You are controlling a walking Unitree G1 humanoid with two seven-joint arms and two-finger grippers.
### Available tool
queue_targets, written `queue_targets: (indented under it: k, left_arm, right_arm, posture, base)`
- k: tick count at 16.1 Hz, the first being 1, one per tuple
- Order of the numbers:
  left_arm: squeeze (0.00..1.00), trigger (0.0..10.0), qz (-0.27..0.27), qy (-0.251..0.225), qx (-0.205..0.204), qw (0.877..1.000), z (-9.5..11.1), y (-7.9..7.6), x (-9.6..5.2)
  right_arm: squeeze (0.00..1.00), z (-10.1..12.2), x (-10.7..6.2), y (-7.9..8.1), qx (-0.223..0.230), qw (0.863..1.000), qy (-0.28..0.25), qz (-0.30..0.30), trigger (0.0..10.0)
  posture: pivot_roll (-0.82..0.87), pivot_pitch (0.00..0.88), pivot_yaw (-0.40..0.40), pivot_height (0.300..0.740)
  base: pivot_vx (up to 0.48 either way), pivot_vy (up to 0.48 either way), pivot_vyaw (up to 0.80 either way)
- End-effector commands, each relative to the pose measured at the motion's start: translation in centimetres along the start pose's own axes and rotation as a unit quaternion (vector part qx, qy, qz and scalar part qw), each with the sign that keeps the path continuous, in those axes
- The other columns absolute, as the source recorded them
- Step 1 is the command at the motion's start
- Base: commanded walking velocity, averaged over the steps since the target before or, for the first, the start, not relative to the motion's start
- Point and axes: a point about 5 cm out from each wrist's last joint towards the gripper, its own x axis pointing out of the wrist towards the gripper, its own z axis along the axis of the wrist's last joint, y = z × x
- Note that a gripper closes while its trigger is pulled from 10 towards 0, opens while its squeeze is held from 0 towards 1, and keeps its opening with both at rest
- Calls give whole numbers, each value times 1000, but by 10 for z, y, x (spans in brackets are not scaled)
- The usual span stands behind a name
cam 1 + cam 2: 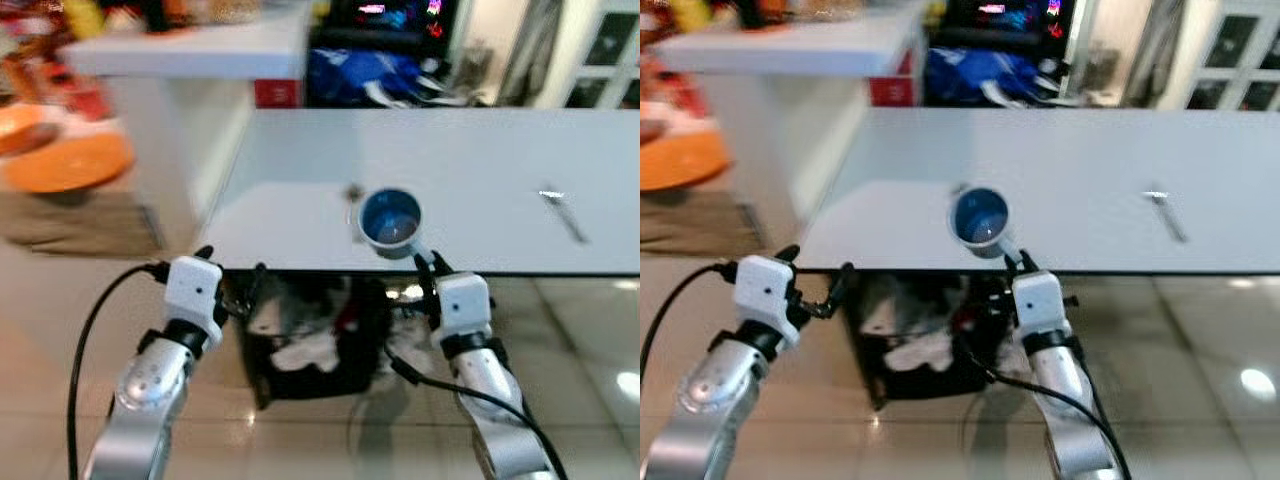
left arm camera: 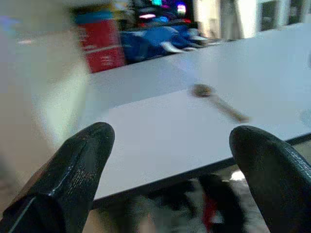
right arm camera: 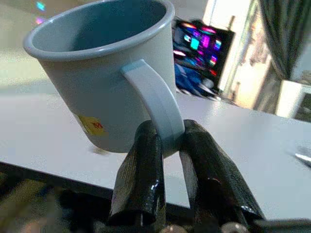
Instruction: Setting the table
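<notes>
Blue mug [image 1: 390, 222] hung by its handle in the right pincer [image 1: 432, 263], just above the bench [image 1: 480, 160] edge; left pincer [image 1: 232, 268] gaped empty.

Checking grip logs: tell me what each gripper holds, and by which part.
The right gripper pinches the blue mug by its handle; the left gripper holds nothing.

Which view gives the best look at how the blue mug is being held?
The right wrist view: the right gripper pinches the blue mug by its handle, tilted above the table. Both eye views show the mug near the table edge, blurred.
</notes>
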Motion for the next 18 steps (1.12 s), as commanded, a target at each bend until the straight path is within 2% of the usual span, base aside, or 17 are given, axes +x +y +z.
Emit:
queue_targets:
  k: [1, 5, 9, 14, 18]
  left_arm:
    - [0, 10000, 4, -2, 6, 1000, 1, 2, 1]
    - [0, 10000, 3, 0, 0, 1000, -1, 1, -1]
    - [0, 10000, -82, 16, 18, 996, -7, -10, -6]
    - [0, 10000, -94, 15, 10, 995, -8, -14, -5]
    - [0, 10000, -83, 12, 5, 996, -7, -10, -3]
  right_arm:
    - [0, 6, 4, -2, 6, 1000, -15, -5, 0]
    - [0, 5, 3, 0, 15, 1000, -10, 4, 0]
    - [0, 3, 4, -5, 10, 1000, -7, 10, 0]
    - [0, 3, 4, -4, 12, 1000, -5, 7, 0]
    - [0, 2, 5, -3, 12, 1000, -5, 7, 0]
  posture:
    - [-44, 0, 49, 740]
    - [-47, 0, 47, 740]
    - [-55, 0, 52, 740]
    - [-55, 0, 60, 740]
    - [-55, 0, 58, 740]
  base:
    - [262, -398, 0]
    - [266, -396, 0]
    - [267, -397, 0]
    - [269, -394, 0]
    - [279, -387, 0]
